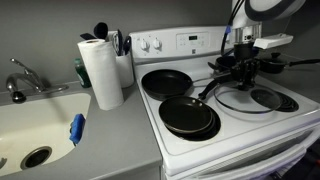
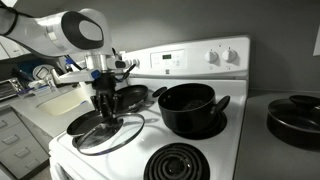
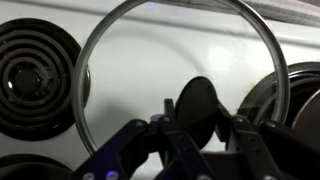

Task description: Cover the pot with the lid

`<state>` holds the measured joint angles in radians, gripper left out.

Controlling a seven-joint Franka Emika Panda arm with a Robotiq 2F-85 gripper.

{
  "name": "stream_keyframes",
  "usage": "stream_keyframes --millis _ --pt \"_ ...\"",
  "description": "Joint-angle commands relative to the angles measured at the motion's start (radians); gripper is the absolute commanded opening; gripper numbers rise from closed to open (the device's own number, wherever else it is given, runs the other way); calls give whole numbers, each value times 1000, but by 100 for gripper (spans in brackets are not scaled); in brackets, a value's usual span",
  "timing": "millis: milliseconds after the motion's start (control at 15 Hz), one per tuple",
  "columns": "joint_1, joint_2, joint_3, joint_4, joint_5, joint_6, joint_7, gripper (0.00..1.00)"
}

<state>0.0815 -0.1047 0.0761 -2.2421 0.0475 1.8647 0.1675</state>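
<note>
Glass lid (image 2: 100,135): lies on the near-left part of the white stove top (image 2: 140,140) in an exterior view, apart from the pot. In an exterior view (image 1: 240,100) it sits between the two near burners, only partly over the right one. The wrist view shows its thin metal rim as a wide ring on the glass (image 3: 140,70).
Knob (image 3: 200,100): small, dark, at the centre of the lid, seen between the two fingers in the wrist view.
Gripper (image 2: 105,112): directly over the lid's centre in both exterior views (image 1: 240,72). In the wrist view (image 3: 202,116) one finger stands on each side of the knob, very close. I cannot tell whether they press on it.
Pot (image 2: 190,110): black and deep-sided, uncovered, right of the lid and farther back, a short handle pointing right.
Frying pans: two shallow black ones on the left burners in an exterior view, one far (image 1: 165,82), one near (image 1: 190,117).
Coil burner (image 2: 185,163): bare, at the near edge of the stove. The wrist view shows one (image 3: 30,75) left of the lid.
Paper towel roll (image 1: 100,72): upright on the counter, between the sink (image 1: 30,125) and the stove.
</note>
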Motion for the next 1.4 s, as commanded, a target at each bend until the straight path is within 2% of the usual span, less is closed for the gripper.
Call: stream_keyframes --millis 0,400,800,1000,1333 --pt "-9 -24 1 73 -15 -136 34 14" --pt "-40 -52 -21 159 -114 -137 63 14" --pt "-108 -27 -95 260 -175 -124 34 14" --pt "-140 1 -144 332 -142 -132 -15 14" --pt "-174 102 -209 480 -26 -164 -148 14"
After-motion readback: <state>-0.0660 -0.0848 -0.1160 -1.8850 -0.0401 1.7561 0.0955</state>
